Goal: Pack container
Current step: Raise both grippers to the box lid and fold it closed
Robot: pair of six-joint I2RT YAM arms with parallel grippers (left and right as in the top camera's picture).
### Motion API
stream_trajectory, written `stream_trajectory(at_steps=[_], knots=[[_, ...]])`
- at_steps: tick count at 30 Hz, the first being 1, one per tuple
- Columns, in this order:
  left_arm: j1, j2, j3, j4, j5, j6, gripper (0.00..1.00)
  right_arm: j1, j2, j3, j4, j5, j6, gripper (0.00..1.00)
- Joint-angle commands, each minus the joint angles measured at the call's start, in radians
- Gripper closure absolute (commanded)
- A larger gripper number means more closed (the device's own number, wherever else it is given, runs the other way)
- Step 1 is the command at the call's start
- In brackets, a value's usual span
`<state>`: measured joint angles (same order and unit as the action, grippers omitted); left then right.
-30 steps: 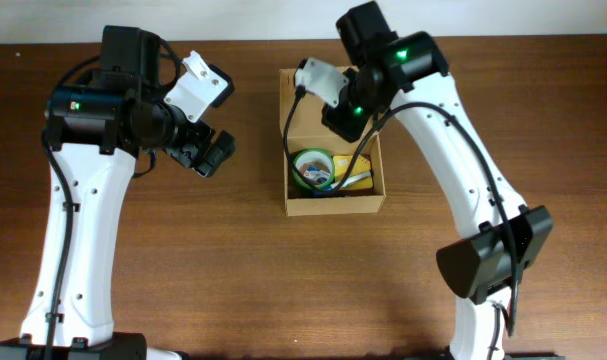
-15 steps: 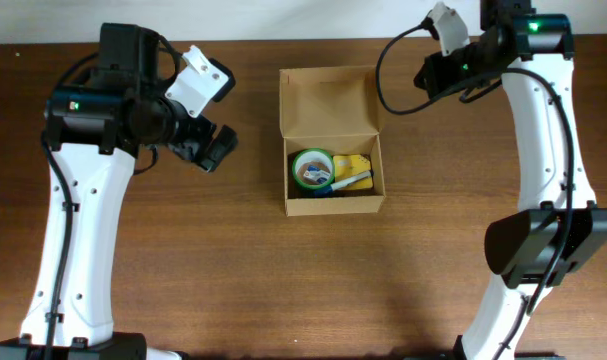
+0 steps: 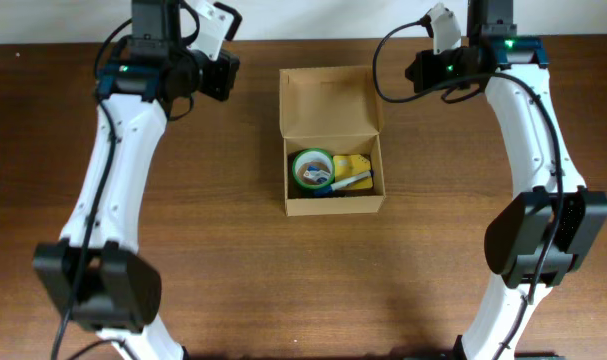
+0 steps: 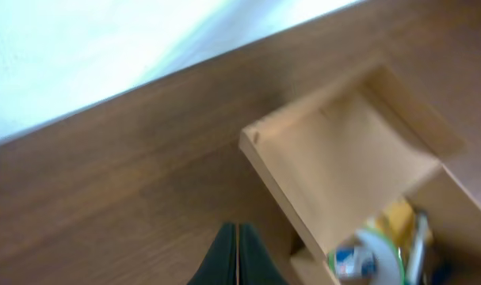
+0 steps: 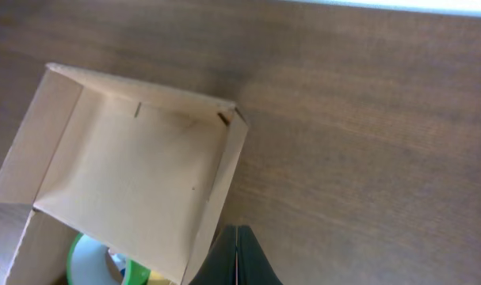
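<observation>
table (image 3: 233,260): a brown wooden top is seen beneath everything.
container (image 3: 333,206): the tan cardboard box is set near the table's middle, open at the top.
tape roll (image 3: 309,167): a green roll is lodged inside the container, on its 9 o'clock side.
yellow item (image 3: 357,162): it is packed inside at 3 o'clock; what it is cannot be told.
pen-like stick (image 3: 349,180): a thin white piece is laid across the yellow item.
lid (image 3: 328,100): the flap is folded open toward 12 o'clock, its inner face shown.
left gripper (image 3: 226,75): it is held at 10 o'clock from the container, well apart; its fingers (image 4: 223,258) are pressed together, nothing between them.
right gripper (image 3: 419,72): it is held at 2 o'clock, apart from the lid; its fingers (image 5: 253,261) are likewise closed on nothing.
</observation>
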<state>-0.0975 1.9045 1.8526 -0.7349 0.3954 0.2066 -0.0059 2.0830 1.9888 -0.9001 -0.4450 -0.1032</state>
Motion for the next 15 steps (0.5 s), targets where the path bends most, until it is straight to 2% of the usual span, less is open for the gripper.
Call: stream_trajectory(at_steps=[1,3,9,11,15], knots=[[0.023,0.101,0.013,0.048,-0.012,-0.213,0.98,-0.002,0.007,-0.05,0.055,-0.012,0.061,0.96],[0.023,0.182,0.013,0.105,0.066,-0.262,0.98,-0.002,0.016,-0.082,0.11,-0.012,0.103,0.96],[0.021,0.404,0.014,0.271,0.232,-0.54,0.98,-0.002,0.156,-0.084,0.172,-0.036,0.198,0.96],[0.021,0.444,0.014,0.315,0.311,-0.579,0.98,-0.002,0.189,-0.084,0.187,-0.067,0.219,0.96],[0.003,0.463,0.014,0.346,0.329,-0.633,0.98,-0.001,0.245,-0.084,0.19,-0.187,0.225,0.96]])
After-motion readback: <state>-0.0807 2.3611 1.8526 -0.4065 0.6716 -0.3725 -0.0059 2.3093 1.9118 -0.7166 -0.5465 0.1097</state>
